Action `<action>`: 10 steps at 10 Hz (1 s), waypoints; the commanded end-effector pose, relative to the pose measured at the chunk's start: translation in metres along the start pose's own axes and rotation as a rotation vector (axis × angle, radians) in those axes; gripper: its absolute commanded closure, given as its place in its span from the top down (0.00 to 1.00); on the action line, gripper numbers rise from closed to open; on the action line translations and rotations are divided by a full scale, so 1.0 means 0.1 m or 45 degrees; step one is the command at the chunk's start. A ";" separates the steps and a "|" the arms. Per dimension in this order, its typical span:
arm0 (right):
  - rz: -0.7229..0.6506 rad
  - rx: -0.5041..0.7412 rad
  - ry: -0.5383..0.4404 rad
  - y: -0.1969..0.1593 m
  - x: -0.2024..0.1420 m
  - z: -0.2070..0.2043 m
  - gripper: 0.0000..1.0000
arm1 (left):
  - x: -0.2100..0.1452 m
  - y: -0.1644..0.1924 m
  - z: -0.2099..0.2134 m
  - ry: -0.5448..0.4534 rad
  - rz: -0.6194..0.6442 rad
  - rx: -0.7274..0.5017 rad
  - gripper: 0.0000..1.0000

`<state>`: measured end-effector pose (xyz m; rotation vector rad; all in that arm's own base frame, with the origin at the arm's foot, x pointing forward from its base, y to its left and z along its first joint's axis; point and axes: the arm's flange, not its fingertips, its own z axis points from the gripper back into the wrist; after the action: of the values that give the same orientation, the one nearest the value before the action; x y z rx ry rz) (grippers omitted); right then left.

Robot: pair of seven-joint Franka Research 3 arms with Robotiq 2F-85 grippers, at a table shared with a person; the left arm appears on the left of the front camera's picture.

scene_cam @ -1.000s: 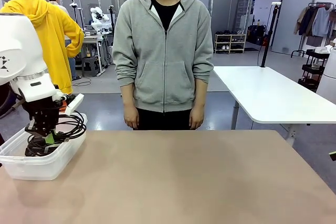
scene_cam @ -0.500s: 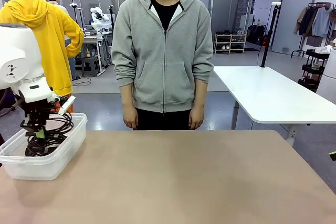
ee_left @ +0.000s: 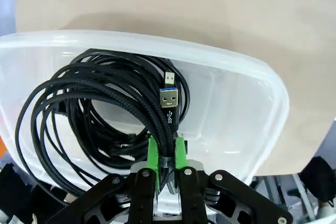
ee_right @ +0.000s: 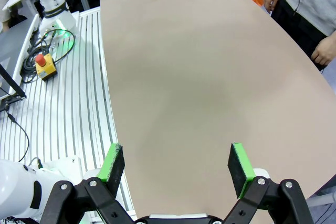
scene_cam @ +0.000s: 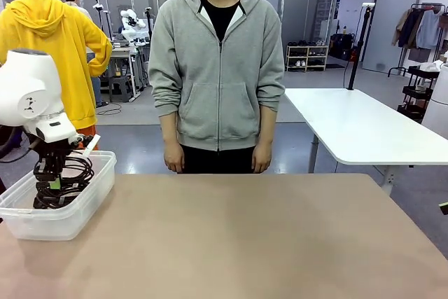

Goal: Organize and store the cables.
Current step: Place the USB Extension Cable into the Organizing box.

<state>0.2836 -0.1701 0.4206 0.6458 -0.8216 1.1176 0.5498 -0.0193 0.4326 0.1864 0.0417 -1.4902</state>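
Several coiled black cables [ee_left: 94, 103] lie in a clear plastic bin [scene_cam: 82, 208] at the table's left edge. My left gripper [ee_left: 166, 157] is shut on a braided black cable, its USB plug [ee_left: 169, 103] sticking up just past the green pads [ee_left: 152, 153]. In the front view the left gripper [scene_cam: 52, 181] hangs over the bin's middle, with the cables [scene_cam: 61, 188] looped beneath it. My right gripper [ee_right: 176, 163] stands open above bare tabletop, nothing between its fingers.
A person in a grey hoodie [scene_cam: 218, 68] stands at the far side, hands [scene_cam: 175, 164] down by the table's far edge. A white table [scene_cam: 357, 127] stands behind on the right. A red emergency button [ee_right: 41, 61] sits on the slatted base beside the table.
My left arm has shifted left and slightly back over the bin, carrying the gripped cable with it. The person and the right gripper have stayed still.
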 end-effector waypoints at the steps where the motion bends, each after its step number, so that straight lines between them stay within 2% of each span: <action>1: 0.007 -0.005 -0.020 0.00 0.02 0.00 1.00 | -0.05 0.20 -0.06 -0.027 0.052 -0.051 0.14; 2: 0.007 -0.005 -0.020 0.00 0.02 0.00 1.00 | -0.05 0.25 -0.12 -0.020 0.073 -0.079 0.37; 3: 0.007 -0.005 -0.020 0.00 0.02 0.00 1.00 | -0.06 0.26 -0.14 -0.017 0.091 -0.101 0.50; 4: 0.007 -0.005 -0.020 0.00 0.02 0.00 1.00 | -0.07 0.24 -0.16 0.002 0.104 -0.114 0.73; 6: 0.007 -0.005 -0.020 0.00 0.02 0.00 1.00 | -0.14 0.19 -0.13 -0.019 0.140 -0.095 1.00; 8: 0.007 -0.005 -0.020 0.00 0.02 0.00 1.00 | -0.21 0.07 -0.04 -0.065 0.152 -0.071 1.00; 9: 0.007 -0.005 -0.020 0.00 0.02 0.00 1.00 | -0.24 0.00 0.00 -0.069 0.154 -0.056 0.93; 10: 0.007 -0.005 -0.020 0.00 0.02 0.00 1.00 | -0.27 -0.07 0.05 -0.108 0.160 -0.036 1.00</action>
<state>0.2836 -0.1700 0.4206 0.6466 -0.8217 1.1174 0.5558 0.0033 0.4393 0.1213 0.0259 -1.3680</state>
